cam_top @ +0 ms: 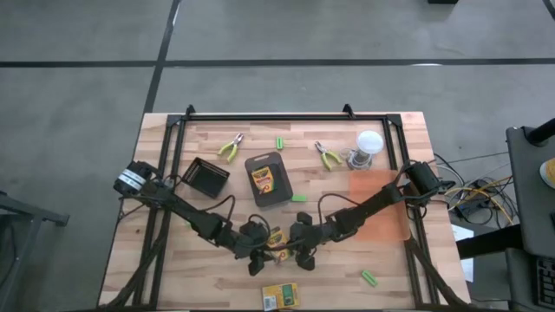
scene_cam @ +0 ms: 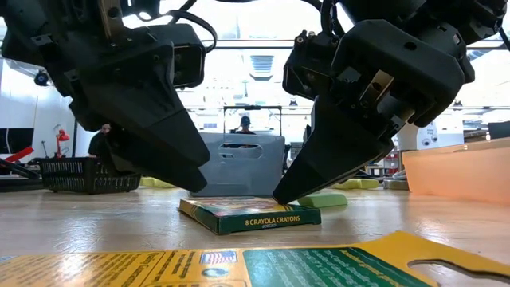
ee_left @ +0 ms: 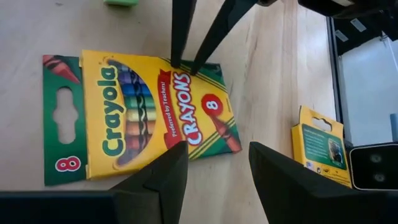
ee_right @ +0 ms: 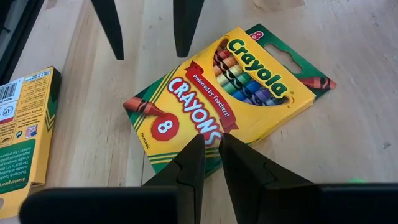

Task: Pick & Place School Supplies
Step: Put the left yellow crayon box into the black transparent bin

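Two black jointed arms, black cables looping along their links, white-striped label on the left arm's base, bulky angular wrist housings, gripper fingers dark, smooth, tapering to narrow tips

Left gripper (ee_left: 214,163) jaws parted, right gripper (ee_right: 210,149) jaws nearly closed, tips facing.

The flat crayon box (ee_right: 224,99) is showing "Crayola", "CRAYONS", "8" and "Preferred by Teachers!", its edge (scene_cam: 251,215) reading "8 CRAYOLA CRAYONS".
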{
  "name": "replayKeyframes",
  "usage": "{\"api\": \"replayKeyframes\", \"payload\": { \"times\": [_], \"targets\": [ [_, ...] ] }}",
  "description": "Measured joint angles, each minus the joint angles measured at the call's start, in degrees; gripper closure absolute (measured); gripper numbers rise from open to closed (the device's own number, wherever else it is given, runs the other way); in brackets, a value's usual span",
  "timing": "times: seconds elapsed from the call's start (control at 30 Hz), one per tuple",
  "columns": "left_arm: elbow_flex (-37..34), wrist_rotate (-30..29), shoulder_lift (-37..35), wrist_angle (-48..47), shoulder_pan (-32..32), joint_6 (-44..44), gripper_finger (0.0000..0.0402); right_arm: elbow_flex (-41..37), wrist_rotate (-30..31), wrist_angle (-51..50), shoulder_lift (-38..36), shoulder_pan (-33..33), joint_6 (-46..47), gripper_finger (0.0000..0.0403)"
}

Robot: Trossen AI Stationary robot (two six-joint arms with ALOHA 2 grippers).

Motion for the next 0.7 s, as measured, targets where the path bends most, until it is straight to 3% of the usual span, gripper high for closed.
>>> {"api": "replayKeyframes", "payload": {
  "times": [0.23,0.7],
  "targets": [
    [0.2,0.48,0.0,2.01,-0.02,4.94,0.0225,0.02,-0.02,0.04,0.0,0.0,0.0,0.0346],
    [1.46,0.51,-0.04,4.48,0.02,1.62,0.0225,0.02,-0.02,0.02,0.0,0.0,0.02,0.0346]
  ]
}}
